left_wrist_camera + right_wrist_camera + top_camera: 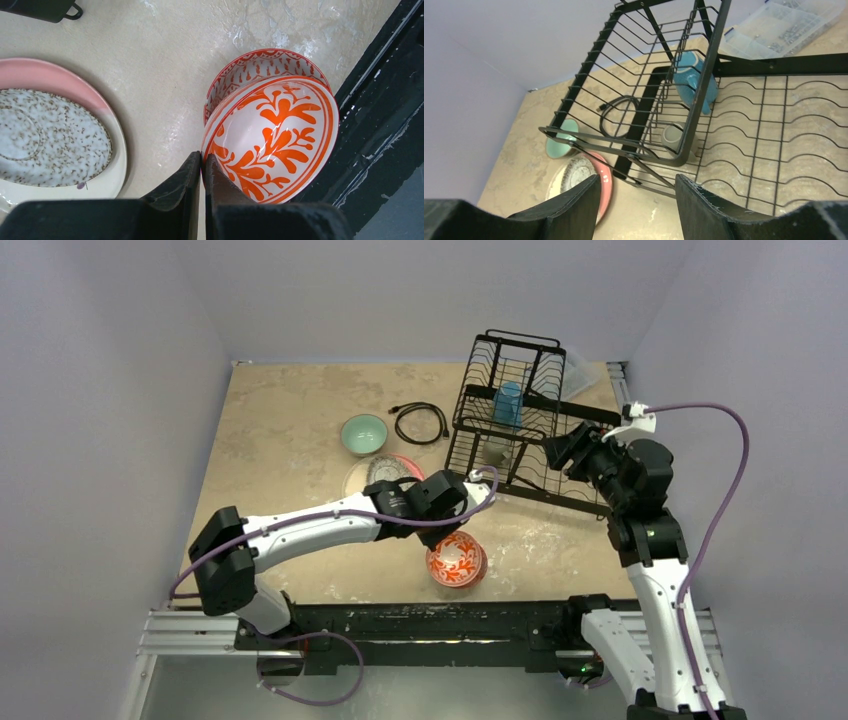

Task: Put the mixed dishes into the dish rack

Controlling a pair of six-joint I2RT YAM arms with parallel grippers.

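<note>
My left gripper (203, 162) is shut on the rim of a red-orange patterned bowl (272, 140), which is tilted over a second patterned bowl (260, 62) near the table's front edge (457, 560). The cream-and-pink plate (112, 135) with the grey speckled dish (50, 137) on it lies to the left. The black wire dish rack (520, 425) stands at the back right and holds the blue cup (508, 403) and the grey mug (497, 452). The teal bowl (364, 434) sits on the table. My right gripper (638, 197) is open and empty at the rack's near edge (560, 450).
A black coiled cable (420, 423) lies between the teal bowl and the rack. A clear plastic box (779, 25) sits behind the rack. The black base rail (420, 620) runs along the table's front edge, close to the bowls.
</note>
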